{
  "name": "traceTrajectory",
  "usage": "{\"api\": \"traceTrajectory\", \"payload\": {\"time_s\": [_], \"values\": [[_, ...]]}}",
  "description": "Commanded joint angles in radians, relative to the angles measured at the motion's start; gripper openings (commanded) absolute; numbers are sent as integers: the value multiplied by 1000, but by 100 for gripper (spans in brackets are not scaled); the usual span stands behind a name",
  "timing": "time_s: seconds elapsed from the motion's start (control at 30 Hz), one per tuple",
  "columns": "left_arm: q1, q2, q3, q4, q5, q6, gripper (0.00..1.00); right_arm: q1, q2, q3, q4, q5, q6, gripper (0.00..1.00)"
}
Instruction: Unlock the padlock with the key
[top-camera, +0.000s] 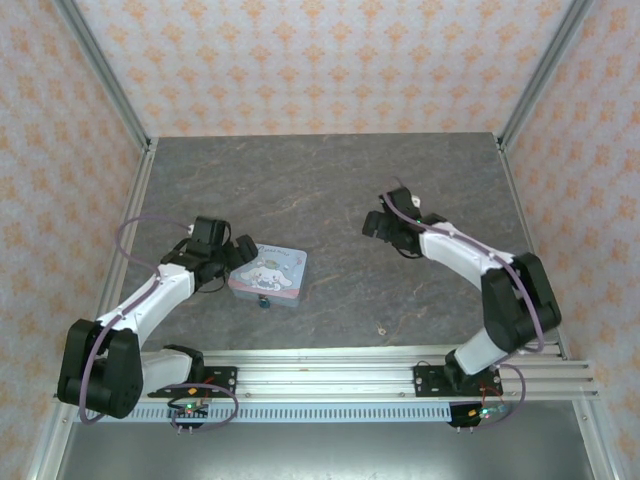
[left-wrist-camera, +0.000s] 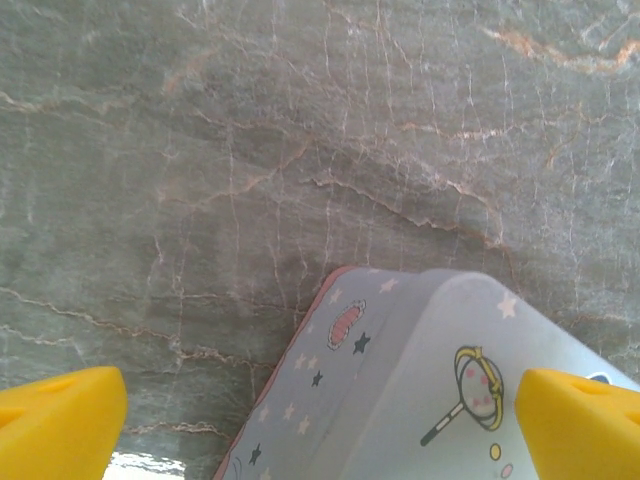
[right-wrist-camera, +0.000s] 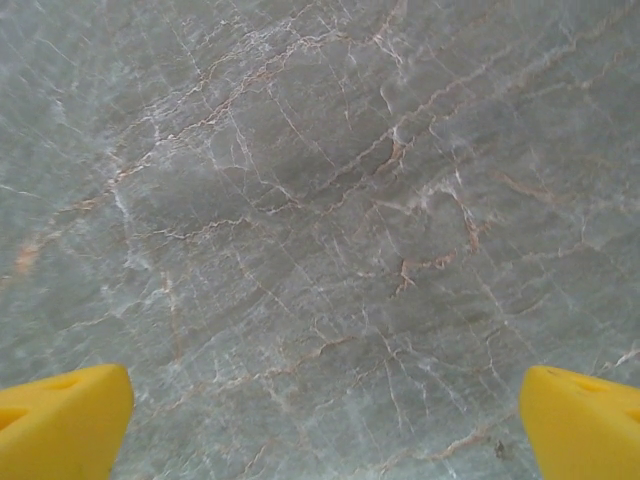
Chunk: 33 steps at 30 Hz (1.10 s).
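Worktop (top-camera: 330, 190): grey stone-look surface, pale and rusty veining, smooth, matt with a faint sheen. Tin (top-camera: 270, 272): thin metal by the look, pastel printed coat, smooth, satin, rounded edges. Padlock (top-camera: 264, 301): dark teal, slight gloss; too small to judge further. Jaws: yellow plastic, smooth, matt. Arms (top-camera: 150, 300): white and black hard shells, plastic-looking, semi-gloss. Rails (top-camera: 330, 362): silver grooved metal, brushed. Walls (top-camera: 320, 60): matt, printed with orange motifs; paper or cloth unclear.
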Motion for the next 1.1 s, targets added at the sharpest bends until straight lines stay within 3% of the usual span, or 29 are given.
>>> {"api": "traceTrajectory", "payload": {"time_s": [0.0, 0.13, 0.37, 0.5, 0.8, 1.07], "values": [[-15, -27, -22, 60, 46, -20, 100, 32, 43, 90, -174, 267, -9, 99], [-26, -54, -45, 83, 82, -25, 100, 24, 25, 117, -196, 308, 69, 99], [-68, -139, -122, 132, 130, -96, 100, 20, -71, -2, -68, -102, 114, 97], [-115, -172, -165, 178, 119, -159, 100, 72, -93, -58, -45, -217, 186, 89], [-296, -109, -150, 261, 15, -253, 100, 253, -154, -140, -24, -251, 275, 84], [-416, 13, -78, 318, -33, -291, 100, 336, -273, -224, -16, -256, 341, 77]]}}
